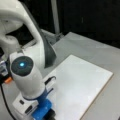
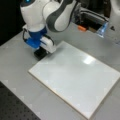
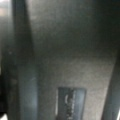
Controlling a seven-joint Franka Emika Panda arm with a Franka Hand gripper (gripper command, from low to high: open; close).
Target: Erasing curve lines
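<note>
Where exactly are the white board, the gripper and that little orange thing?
white board [image 2: 77,82]: a front view, bare middle of its surface.
gripper [image 2: 40,53]: a front view, dark tip at the board's corner.
orange thing [image 2: 81,28]: a front view, its middle.

Arm [image 2: 57,15] bent low, wrist pointing down; end effector [image 2: 40,53] at bottom, finger state unreadable.

A dim grey surface [image 3: 75,50] is seen close beneath the wrist. Dark upright bars, blurred, are seen at either side. A small dark rectangular patch [image 3: 71,102] is seen low down, its nature not discernible.
</note>
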